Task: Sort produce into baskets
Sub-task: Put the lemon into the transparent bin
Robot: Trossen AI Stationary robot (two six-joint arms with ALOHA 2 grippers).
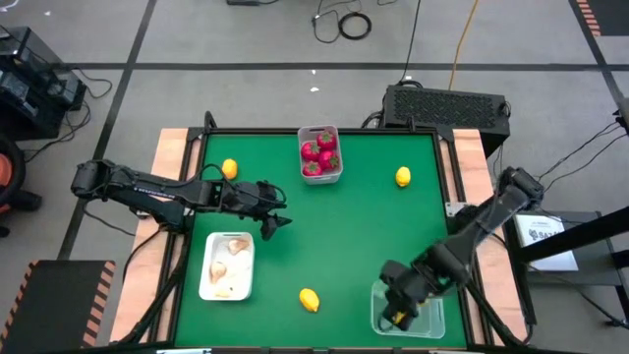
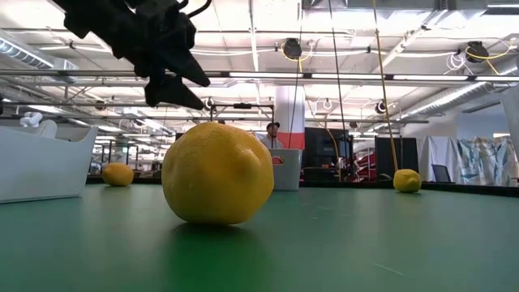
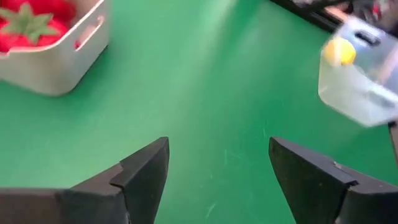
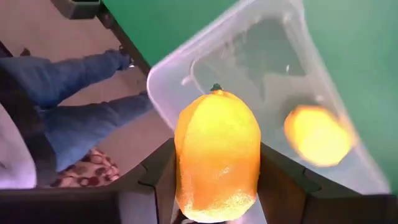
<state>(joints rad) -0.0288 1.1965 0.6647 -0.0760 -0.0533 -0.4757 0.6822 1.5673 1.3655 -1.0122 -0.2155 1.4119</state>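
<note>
My right gripper (image 1: 398,315) is shut on a yellow lemon (image 4: 216,163) over the clear tub (image 4: 273,81) at the table's near right. A second, blurred yellow piece (image 4: 317,135) shows in the tub. My left gripper (image 1: 274,212) is open and empty above the green table, between the white tray (image 1: 225,291) holding garlic bulbs (image 1: 236,244) and the grey bin (image 1: 337,177) holding red pieces (image 1: 318,154). It also shows at the top of the low view (image 2: 174,77). Loose lemons lie on the table at far left (image 1: 229,168), far right (image 1: 403,176) and near the front (image 1: 310,299). My right gripper pinches the lemon by its two long sides (image 4: 184,171) between the two fingers. The lemon's pointed tip (image 4: 215,88) faces away from the fingers. The fingers come from above. The lemon is lifted clear, over the tub's opening.
A person's legs in jeans (image 4: 74,102) stand beside the table's near right edge. A black box (image 1: 447,103) sits beyond the far edge. The middle of the green table (image 1: 334,236) is bare between the containers.
</note>
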